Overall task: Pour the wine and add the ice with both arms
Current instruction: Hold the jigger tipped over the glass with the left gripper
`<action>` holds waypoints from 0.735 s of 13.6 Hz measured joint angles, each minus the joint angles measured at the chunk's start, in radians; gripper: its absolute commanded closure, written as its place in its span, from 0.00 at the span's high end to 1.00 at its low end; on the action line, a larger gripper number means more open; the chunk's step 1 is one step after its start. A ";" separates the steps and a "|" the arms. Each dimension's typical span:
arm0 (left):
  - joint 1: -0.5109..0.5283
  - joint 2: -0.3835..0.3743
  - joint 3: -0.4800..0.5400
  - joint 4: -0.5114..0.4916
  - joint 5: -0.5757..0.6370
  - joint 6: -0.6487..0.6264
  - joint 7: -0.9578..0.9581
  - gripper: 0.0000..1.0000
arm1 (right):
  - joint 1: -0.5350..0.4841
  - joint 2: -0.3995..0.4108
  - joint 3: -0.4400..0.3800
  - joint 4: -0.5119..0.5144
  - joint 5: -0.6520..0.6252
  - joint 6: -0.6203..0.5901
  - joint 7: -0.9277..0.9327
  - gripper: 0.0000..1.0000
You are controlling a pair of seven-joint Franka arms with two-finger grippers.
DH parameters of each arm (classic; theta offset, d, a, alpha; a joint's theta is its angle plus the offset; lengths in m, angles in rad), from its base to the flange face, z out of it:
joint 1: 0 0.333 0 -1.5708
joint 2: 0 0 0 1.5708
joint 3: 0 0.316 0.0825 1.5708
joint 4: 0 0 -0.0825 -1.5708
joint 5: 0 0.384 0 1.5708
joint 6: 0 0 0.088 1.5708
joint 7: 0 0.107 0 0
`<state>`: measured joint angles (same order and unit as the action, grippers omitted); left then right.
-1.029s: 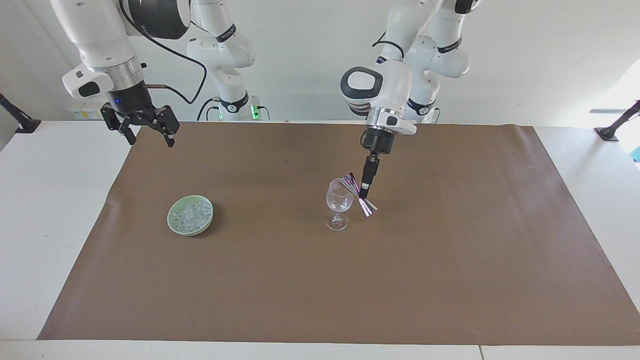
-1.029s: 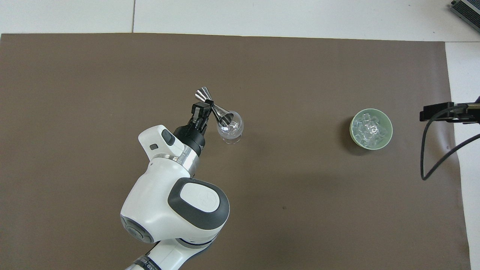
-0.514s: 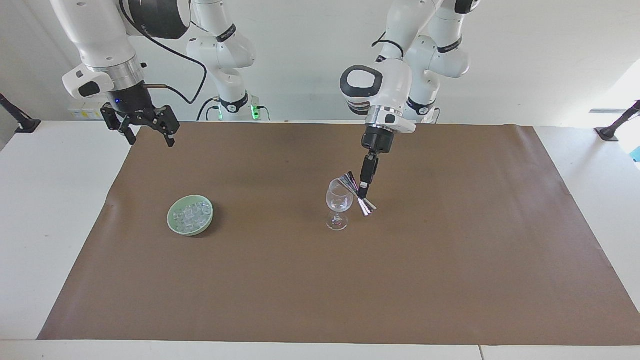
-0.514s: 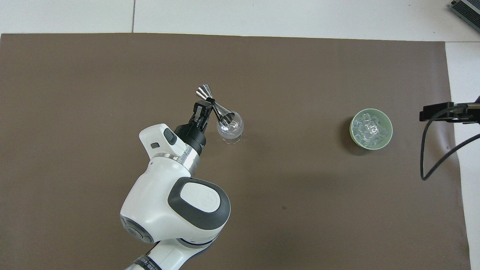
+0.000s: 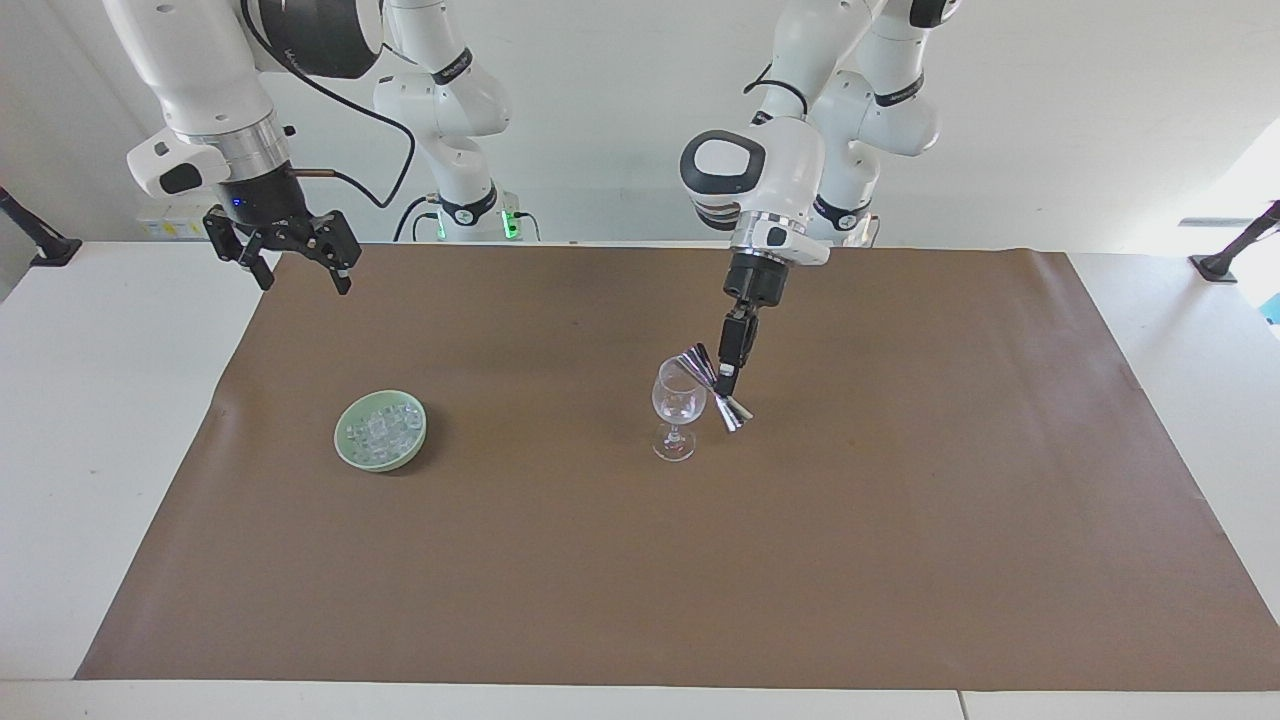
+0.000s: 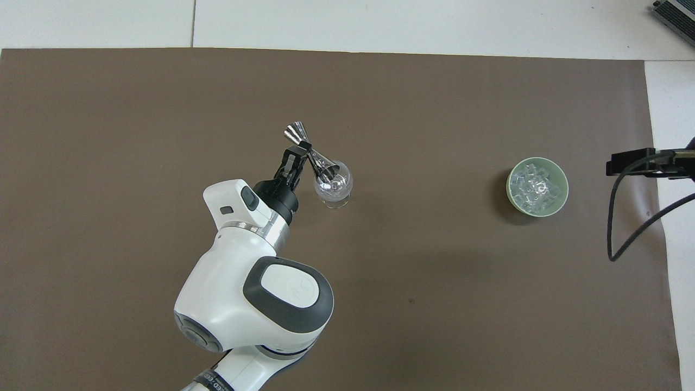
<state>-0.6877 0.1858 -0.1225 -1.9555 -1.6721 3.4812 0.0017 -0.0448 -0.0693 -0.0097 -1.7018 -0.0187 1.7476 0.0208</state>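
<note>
Barely moved — left gripper (image 5: pixel 729 376) still clamps tilted jigger (image 5: pixel 714 390) over wine glass (image 5: pixel 678 405); right gripper (image 5: pixel 296 258), fingers apart, waits — nearer arm to ice (image 5: pixel 381 430) in bowl (image 5: pixel 344 446).

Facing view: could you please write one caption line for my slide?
Left gripper tips a metal jigger over the wine glass; right gripper waits open, ice in green bowl.
</note>
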 measured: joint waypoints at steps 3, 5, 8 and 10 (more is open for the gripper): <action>0.000 0.000 0.000 0.000 0.000 0.000 0.017 0.00 | 0.000 0.000 0.000 -0.001 0.000 0.000 0.000 1.00; 0.000 0.000 0.000 0.000 0.000 0.000 0.029 0.00 | 0.000 0.000 0.000 -0.001 0.000 0.000 0.000 1.00; 0.000 0.000 0.000 0.001 0.000 0.000 0.043 0.00 | 0.000 0.000 0.000 -0.001 0.000 0.000 0.000 1.00; 0.000 0.000 0.000 0.001 0.000 0.000 0.057 0.00 | 0.000 0.000 0.000 -0.001 0.000 0.000 0.000 1.00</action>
<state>-0.6877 0.1859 -0.1225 -1.9544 -1.6720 3.4812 0.0584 -0.0449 -0.0693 -0.0099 -1.7030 -0.0187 1.7476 0.0208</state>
